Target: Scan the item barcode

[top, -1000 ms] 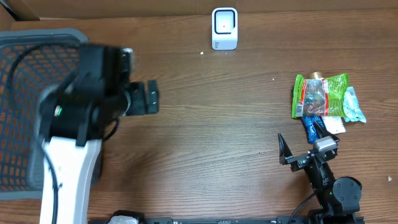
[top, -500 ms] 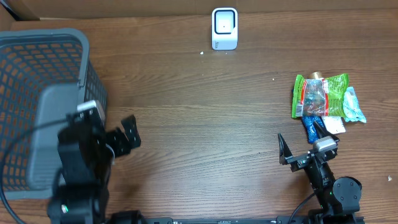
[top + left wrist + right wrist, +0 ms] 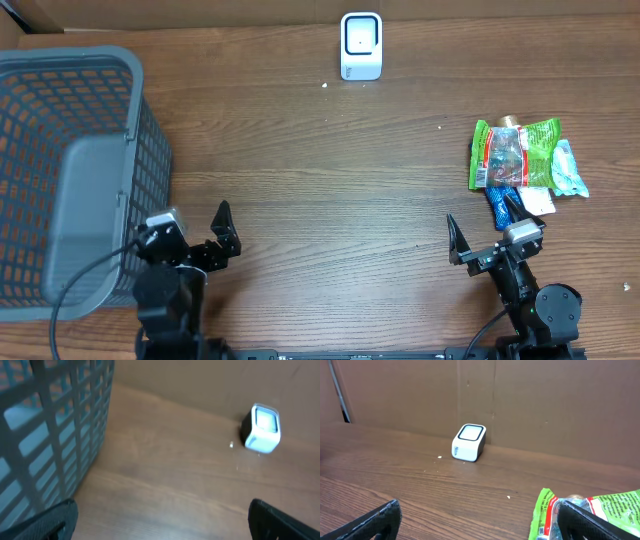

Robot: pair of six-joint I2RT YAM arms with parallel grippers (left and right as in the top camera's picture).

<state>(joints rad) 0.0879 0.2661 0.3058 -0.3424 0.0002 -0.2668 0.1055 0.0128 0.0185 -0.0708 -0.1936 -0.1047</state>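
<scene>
Items for scanning: a heap of snack packets (image 3: pixel 520 160) lies on the desk (image 3: pixel 330 200) at its right side, with a green packet (image 3: pixel 535 140) uppermost and a blue one (image 3: pixel 500 205) protruding at the near edge. The right claw (image 3: pixel 483 228) sits just beside the near edge of the heap, jaws spread wide, grasping nothing (whether one finger touches the blue packet cannot be told). The scanner (image 3: pixel 361 45), white, stands upright at the far edge, well apart from the heap. The left claw (image 3: pixel 190 228) rests near the front edge beside the grey mesh basket (image 3: pixel 150 150), jaws likewise released and empty.
</scene>
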